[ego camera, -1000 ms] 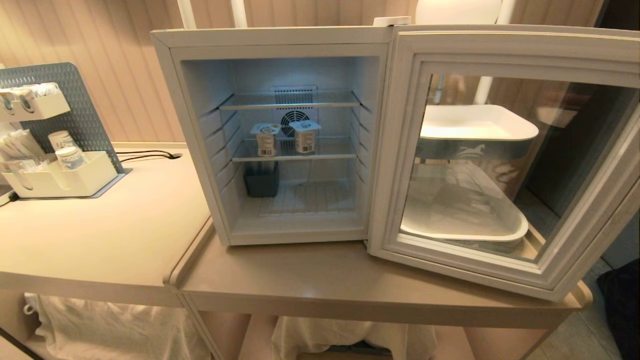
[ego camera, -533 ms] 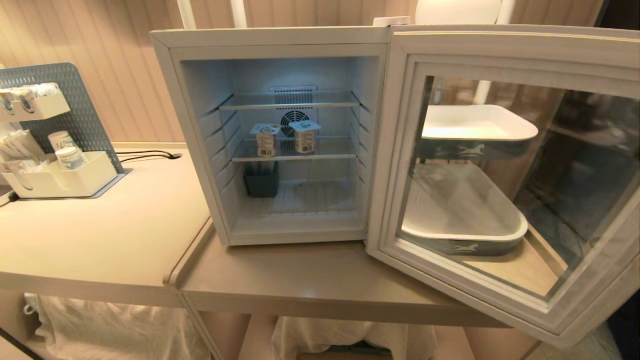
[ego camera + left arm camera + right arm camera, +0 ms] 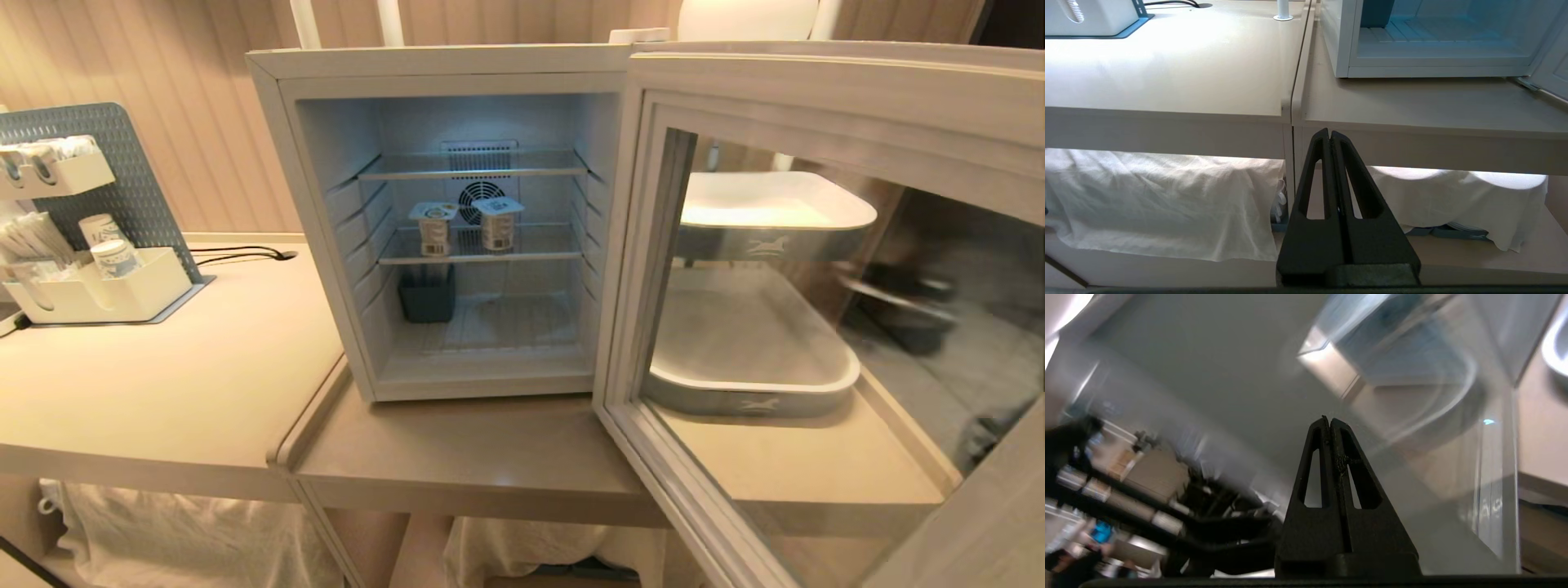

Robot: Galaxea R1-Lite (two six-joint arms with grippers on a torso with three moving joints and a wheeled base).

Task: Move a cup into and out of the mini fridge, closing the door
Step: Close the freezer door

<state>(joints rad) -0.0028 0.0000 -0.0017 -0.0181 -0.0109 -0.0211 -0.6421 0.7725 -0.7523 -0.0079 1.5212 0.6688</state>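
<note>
The white mini fridge (image 3: 441, 61) stands open on the beige counter, lit inside. Two small white cups (image 3: 434, 229) (image 3: 498, 223) sit side by side on its middle wire shelf, and a dark box (image 3: 427, 296) stands below them. The grey-framed glass door (image 3: 816, 90) sticks out toward me at the right, its free edge past the picture's border. My right gripper (image 3: 1329, 421) is shut and empty, its tips close to the door's glass (image 3: 1412, 457). My left gripper (image 3: 1329, 134) is shut and empty, parked low before the counter's front edge, left of the fridge (image 3: 1347, 49).
A white organizer (image 3: 90, 286) with paper cups and sachets stands on the left table against a grey pegboard. Two white trays (image 3: 775, 204) show through the door glass. White cloth (image 3: 1159, 196) hangs under both tables. A cable lies at the back of the left table.
The door has swung from wide open toward me, partway toward the fridge's front. Its free edge has left the picture at the lower right. The cups have not moved.
</note>
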